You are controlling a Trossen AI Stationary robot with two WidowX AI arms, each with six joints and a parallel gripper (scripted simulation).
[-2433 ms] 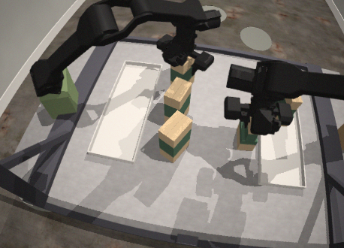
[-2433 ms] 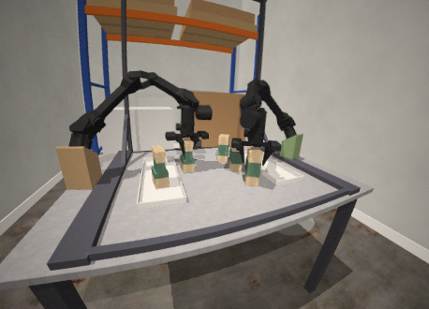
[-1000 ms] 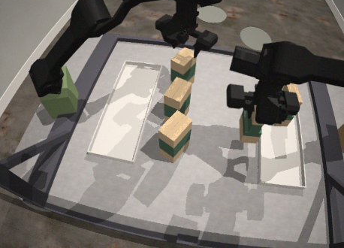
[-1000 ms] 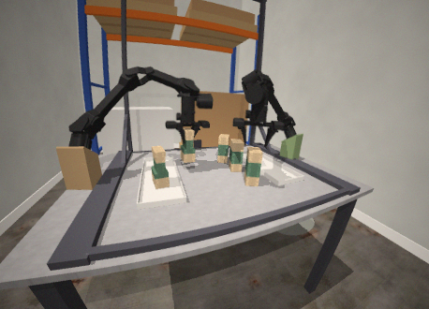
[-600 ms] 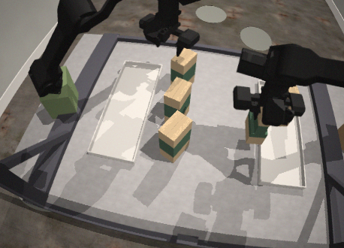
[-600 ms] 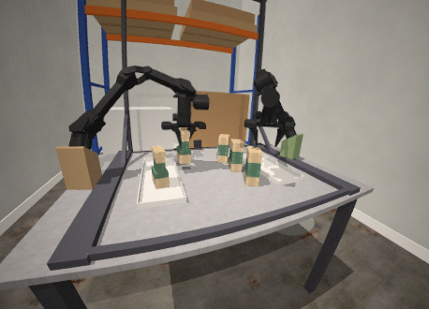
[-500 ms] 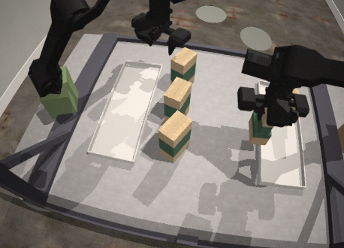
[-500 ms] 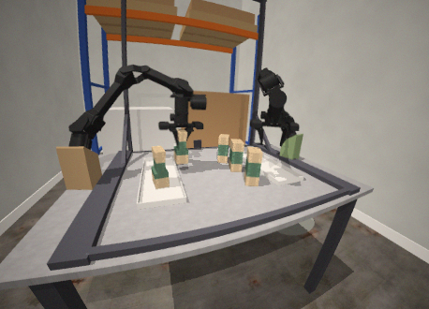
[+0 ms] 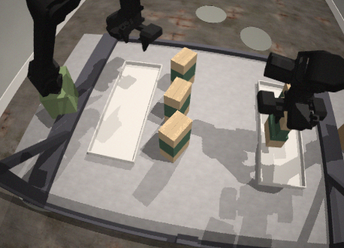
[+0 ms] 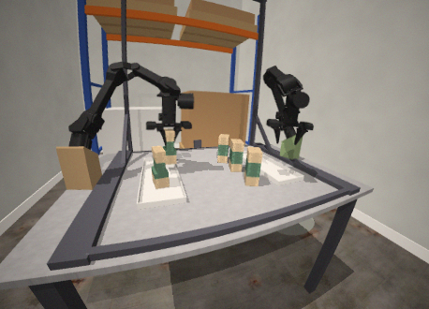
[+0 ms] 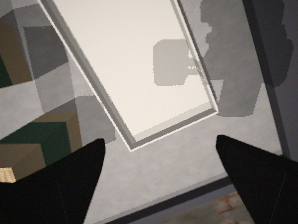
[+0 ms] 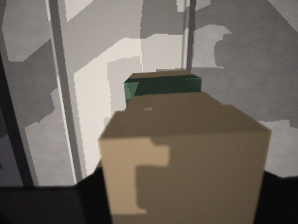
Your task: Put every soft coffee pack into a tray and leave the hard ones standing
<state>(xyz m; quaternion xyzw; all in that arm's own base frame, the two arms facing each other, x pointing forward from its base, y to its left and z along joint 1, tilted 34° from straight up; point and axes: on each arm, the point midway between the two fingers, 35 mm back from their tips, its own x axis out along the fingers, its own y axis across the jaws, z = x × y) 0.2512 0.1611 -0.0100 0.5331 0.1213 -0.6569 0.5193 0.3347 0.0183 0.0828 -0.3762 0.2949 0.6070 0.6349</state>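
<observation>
Three green-and-tan packs stand in a row: one (image 9: 184, 61) (image 10: 253, 167) (image 11: 55, 142), a middle one (image 9: 177, 95) (image 10: 236, 155) and one (image 9: 175, 134) (image 10: 223, 149). The left tray (image 9: 131, 113) (image 10: 284, 174) (image 11: 120, 60) is flat and empty. My left gripper (image 9: 136, 42) (image 10: 289, 139) (image 11: 160, 142) is open above the bench near the tray's end. My right gripper (image 9: 284, 121) (image 10: 170, 141) (image 12: 184, 185) is shut on an upright pack (image 9: 276, 140) (image 10: 170, 155) (image 12: 190, 120), its middle stepped, over the right tray (image 9: 276, 170) (image 10: 152, 195) (image 12: 90, 100). Another pack (image 10: 160, 167), its waist dented, stands in that tray, mostly hidden in the top view.
A green block (image 9: 61, 98) (image 10: 291, 148) stands by the left arm's base, a cardboard-coloured box (image 10: 80, 169) by the right arm's base. A dark frame (image 9: 90, 83) (image 10: 211, 230) edges the bench. The right tray's end toward the top camera holds no pack.
</observation>
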